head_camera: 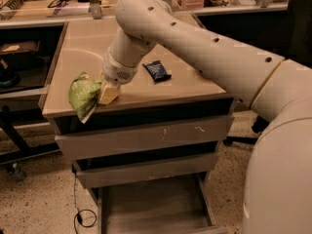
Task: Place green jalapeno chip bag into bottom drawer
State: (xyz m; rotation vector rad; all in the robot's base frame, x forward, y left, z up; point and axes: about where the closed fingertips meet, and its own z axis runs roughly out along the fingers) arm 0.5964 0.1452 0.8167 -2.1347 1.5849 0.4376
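Note:
The green jalapeno chip bag (83, 95) hangs at the front left edge of the cabinet top (83, 48), its lower corner past the edge. My gripper (103, 93) is shut on the bag's right side, with yellowish fingers (109, 93) showing beside it. The arm reaches in from the right. The bottom drawer (151, 206) is pulled open below, its flat floor showing between low side rails.
A small dark blue packet (156, 71) lies on the cabinet top right of the gripper. Two shallower drawers (146, 138) with scuffed fronts sit above the bottom one. Shelving with clutter stands to the left and behind. A cable (80, 213) lies on the floor.

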